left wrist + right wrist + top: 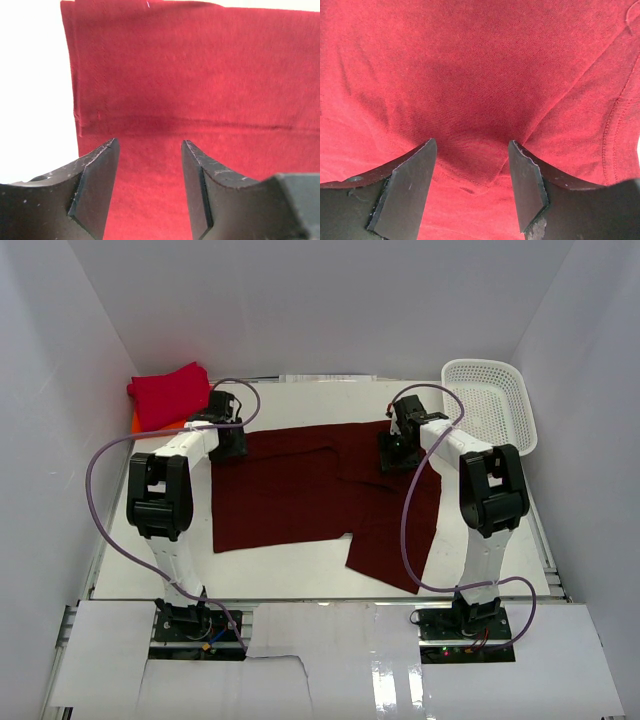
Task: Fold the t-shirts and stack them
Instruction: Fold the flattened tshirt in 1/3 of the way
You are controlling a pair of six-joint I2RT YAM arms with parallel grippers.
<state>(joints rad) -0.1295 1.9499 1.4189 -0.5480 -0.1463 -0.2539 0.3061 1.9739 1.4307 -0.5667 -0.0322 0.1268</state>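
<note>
the jaws of the left gripper (149,146) stood well apart with nothing clamped between them, low over the dark maroon t-shirt (300,490) near its left edge, where a crease ran across the cloth and the bare white table (290,578) showed beside it. the jaws of the right gripper (471,146) were parted about as wide, and a small raised fold of the same maroon cloth sat in the gap between them; whether the fingers touched it could not be told. from above, the maroon shirt lay spread across the middle of the table, one part reaching toward the near right. the left gripper was over the shirt's far left corner and the right gripper over its far edge, right of the middle. a crimson red t-shirt (168,392) lay folded in the table's far left corner on top of an orange t-shirt (136,423), of which only a sliver showed. a white mesh basket (520,420) stood tilted at the far right corner.
</note>
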